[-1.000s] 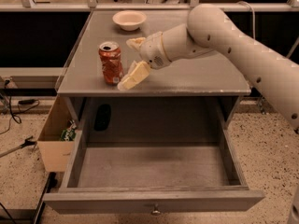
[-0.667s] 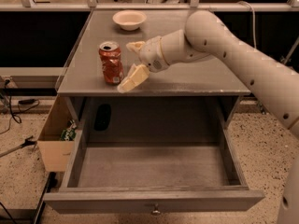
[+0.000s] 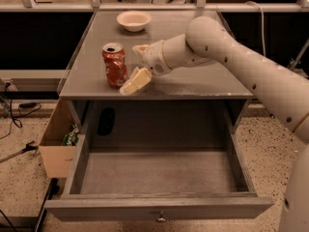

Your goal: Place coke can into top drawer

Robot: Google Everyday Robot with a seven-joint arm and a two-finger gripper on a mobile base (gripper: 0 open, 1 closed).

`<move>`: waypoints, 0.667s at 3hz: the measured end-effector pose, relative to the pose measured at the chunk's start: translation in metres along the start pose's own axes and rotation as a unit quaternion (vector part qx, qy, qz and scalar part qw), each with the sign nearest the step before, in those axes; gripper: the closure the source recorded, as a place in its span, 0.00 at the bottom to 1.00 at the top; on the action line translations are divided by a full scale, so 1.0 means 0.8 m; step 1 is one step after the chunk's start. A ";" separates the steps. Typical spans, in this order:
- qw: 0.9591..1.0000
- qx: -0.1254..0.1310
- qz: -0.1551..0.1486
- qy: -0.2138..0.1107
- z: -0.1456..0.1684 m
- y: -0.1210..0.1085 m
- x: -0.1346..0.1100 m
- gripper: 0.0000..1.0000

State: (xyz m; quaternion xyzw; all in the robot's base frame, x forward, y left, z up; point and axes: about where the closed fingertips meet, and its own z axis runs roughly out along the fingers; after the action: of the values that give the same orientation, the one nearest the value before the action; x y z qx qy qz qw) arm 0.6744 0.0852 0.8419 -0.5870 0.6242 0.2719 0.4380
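The coke can (image 3: 115, 64), red-orange with a silver top and dented, stands upright on the grey table top (image 3: 203, 76) near its front left. My gripper (image 3: 130, 67) is open, just right of the can, with one cream finger (image 3: 137, 80) at the can's front right and the other (image 3: 140, 48) behind it. The can is not between them. The top drawer (image 3: 159, 208) is pulled out wide below the table, its inside bare but for a black object at the back left, with a small metal knob (image 3: 160, 219) on the front panel.
A cream round bowl (image 3: 133, 20) sits at the table's back. An open cardboard box (image 3: 55, 146) stands on the floor left of the drawer, with cables beside it. My arm spans the table's right side.
My gripper and arm have shifted slightly left toward the can. The can and the drawer have not moved.
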 end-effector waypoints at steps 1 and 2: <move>1.000 0.020 0.012 0.012 0.003 -0.008 0.002 0.00; 0.999 0.029 0.021 0.010 0.006 -0.012 -0.007 0.00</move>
State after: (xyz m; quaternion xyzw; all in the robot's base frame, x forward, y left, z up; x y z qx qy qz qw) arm 0.6848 0.0906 0.8458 -0.5635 0.6485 0.2567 0.4427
